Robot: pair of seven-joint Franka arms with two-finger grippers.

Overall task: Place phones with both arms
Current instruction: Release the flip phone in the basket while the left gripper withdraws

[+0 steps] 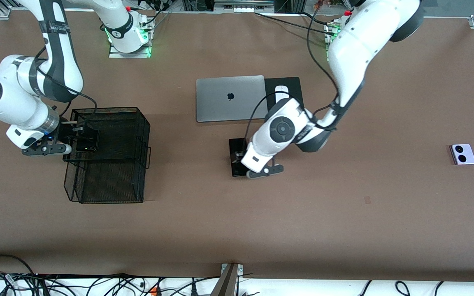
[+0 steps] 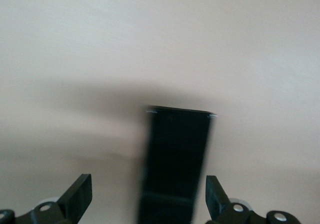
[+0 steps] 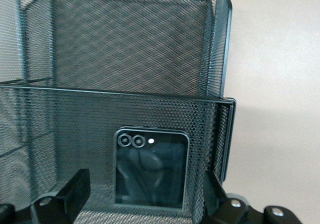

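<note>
With both pincers wide, my left gripper [image 1: 237, 161] over the slim black phone [image 1: 234, 151] beside the laptop [image 1: 229, 98], my right gripper [image 1: 81, 135] above the folded phone [image 3: 151, 168] in the mesh basket [image 1: 138, 123], I should lift straight.

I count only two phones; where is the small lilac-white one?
The small square lilac-white phone lies alone on the brown table on the left arm's side, well apart from the silver laptop.

Even overhead light on the brown table [image 1: 261, 213]; soft shadow beside the mesh basket [image 1: 109, 156]. Left wrist view soft, the slim phone [image 2: 175, 164] smeared by motion blur.
</note>
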